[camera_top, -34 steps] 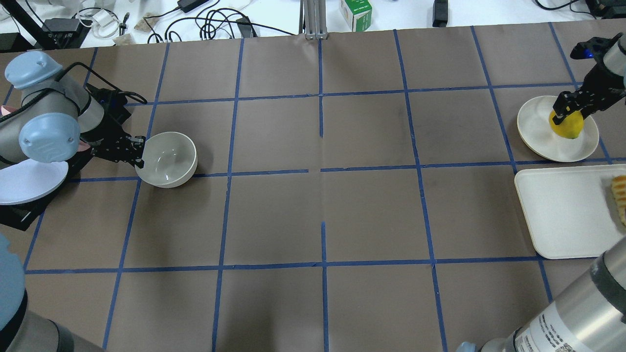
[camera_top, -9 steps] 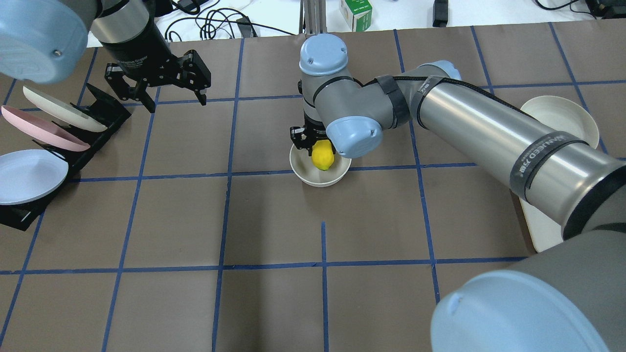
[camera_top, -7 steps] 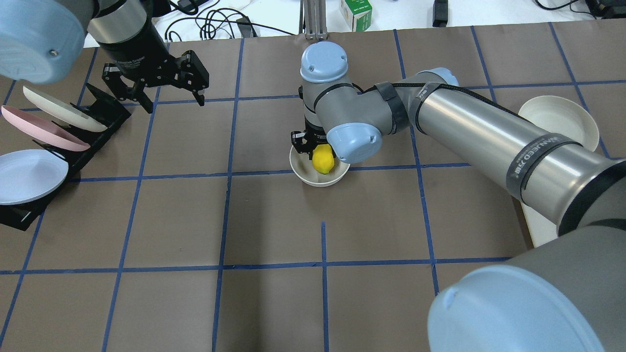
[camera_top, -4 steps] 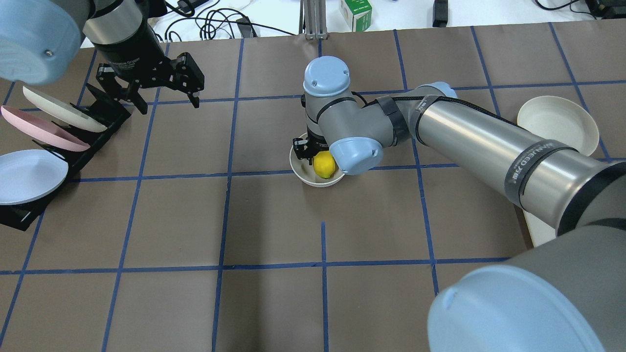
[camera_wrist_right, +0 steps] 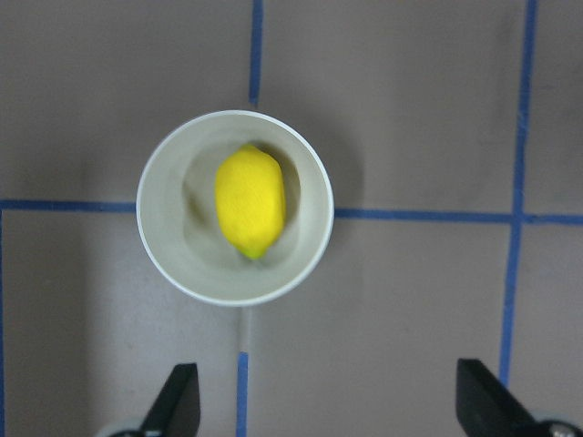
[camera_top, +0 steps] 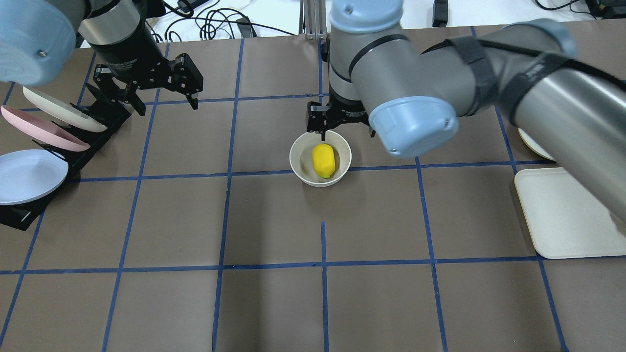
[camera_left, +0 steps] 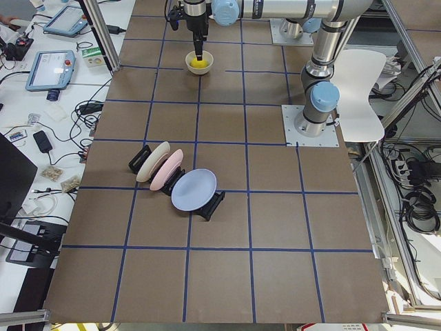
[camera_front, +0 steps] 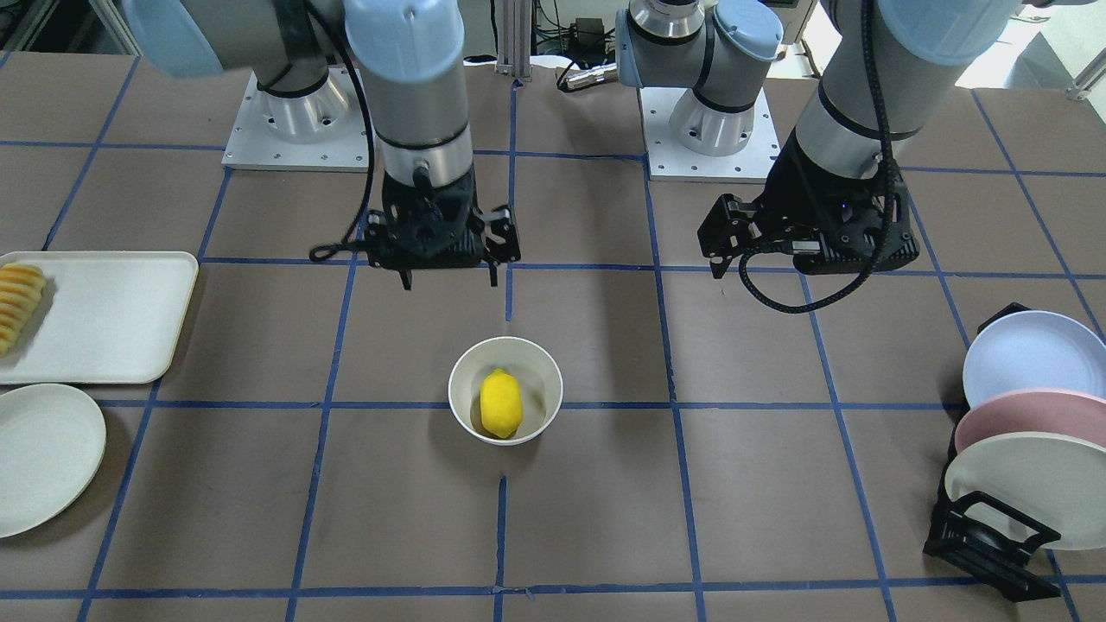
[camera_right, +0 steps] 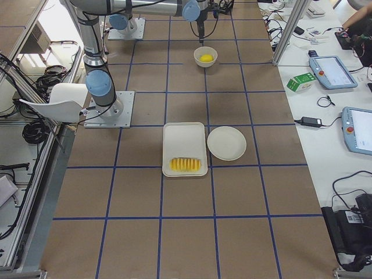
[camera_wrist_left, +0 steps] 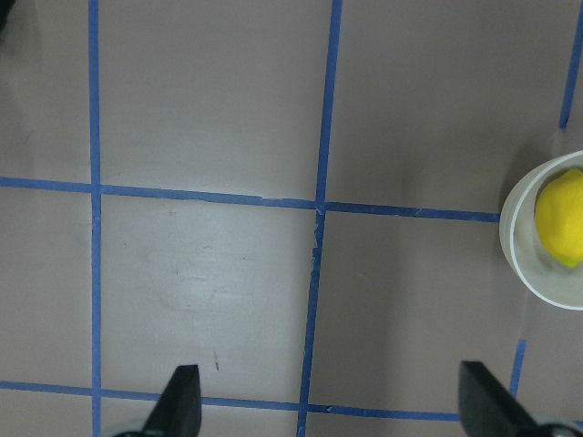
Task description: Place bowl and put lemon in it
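Found the small yellow oval lemon (camera_top: 324, 161) lying in the deep glossy white bowl (camera_top: 299, 164) below the wide-open, empty right hand (camera_front: 449, 279); left hand (camera_top: 167, 107) likewise open, empty, well aside.

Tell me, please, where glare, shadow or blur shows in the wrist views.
Right wrist view: the lemon is sharp, a shadow on the bowl wall beside it; the fingers at the bottom edge are sharp too. Left wrist view: a pale glare patch on the table; the bowl is cropped.
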Available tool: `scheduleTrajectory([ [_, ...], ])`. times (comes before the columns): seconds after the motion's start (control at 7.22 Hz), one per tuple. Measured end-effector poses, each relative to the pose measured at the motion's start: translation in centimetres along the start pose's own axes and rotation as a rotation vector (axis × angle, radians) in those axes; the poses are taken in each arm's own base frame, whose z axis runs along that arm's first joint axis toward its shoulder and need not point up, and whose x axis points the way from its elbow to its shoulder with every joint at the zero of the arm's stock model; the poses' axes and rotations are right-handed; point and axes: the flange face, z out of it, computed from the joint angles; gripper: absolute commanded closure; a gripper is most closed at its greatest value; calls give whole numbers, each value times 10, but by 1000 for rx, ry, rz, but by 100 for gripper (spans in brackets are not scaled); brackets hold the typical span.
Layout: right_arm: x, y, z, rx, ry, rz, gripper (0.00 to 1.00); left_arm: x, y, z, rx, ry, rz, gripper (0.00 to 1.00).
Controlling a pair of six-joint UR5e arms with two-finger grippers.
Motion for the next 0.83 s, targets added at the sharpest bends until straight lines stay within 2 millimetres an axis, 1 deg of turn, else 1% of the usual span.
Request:
scheduleTrajectory([
  [0.14,34,9,-33,-7,11,53,0,0,0,0,0,0,0,0],
  [0.28,72,9,-49,-32,19,97,0,0,0,0,1,0,-1,0],
  [0.42,104,7,-58,-50,19,72,0,-1,0,0,1,0,-1,0],
  [0.55,128,4,-64,-50,17,-8,0,-1,0,0,1,0,-1,0],
  [0.69,142,1,-67,-38,16,-69,0,-1,0,0,1,0,-1,0],
  [0.83,148,-1,-70,-22,15,-93,0,-1,0,0,1,0,-1,0],
])
